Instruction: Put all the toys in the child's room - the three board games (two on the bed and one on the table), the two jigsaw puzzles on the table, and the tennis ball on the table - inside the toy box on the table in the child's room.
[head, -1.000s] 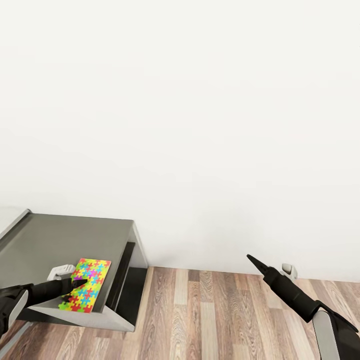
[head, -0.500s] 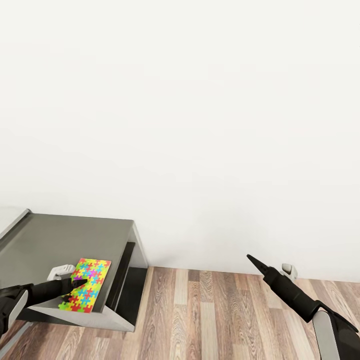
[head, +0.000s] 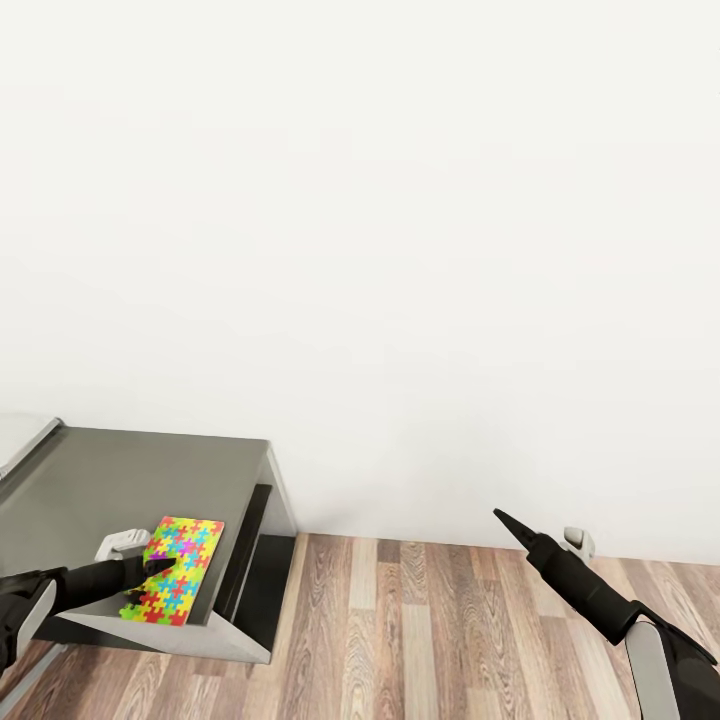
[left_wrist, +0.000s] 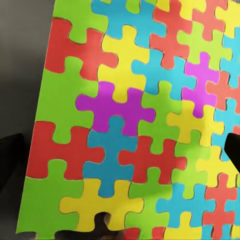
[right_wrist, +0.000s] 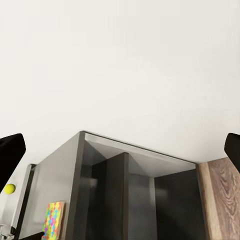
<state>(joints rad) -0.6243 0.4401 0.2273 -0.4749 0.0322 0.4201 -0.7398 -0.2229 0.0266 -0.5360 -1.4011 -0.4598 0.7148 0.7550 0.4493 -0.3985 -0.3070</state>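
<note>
Left gripper (head: 150, 570) over multicoloured interlocking jigsaw puzzle (head: 172, 584) on dark grey table (head: 120, 480), positioned for pickup; grip unclear. Right gripper (head: 503, 520) parked, spread.

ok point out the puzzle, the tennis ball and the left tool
puzzle (head: 178, 575): head view, middle of its coloured face
tennis ball (right_wrist: 9, 188): right wrist view, its centre
left tool (head: 160, 570): head view, at the fingertips

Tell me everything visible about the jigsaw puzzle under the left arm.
The thin flat multicoloured jigsaw puzzle board has interlocking pieces in red, yellow, green, blue and purple, matte like foam or card. It lies flat on the dark grey lower table section, close to its front edge and right end. The left end effector is on its near-left part; whether it grips is unclear. In the right wrist view the puzzle appears small on the same surface.
</note>
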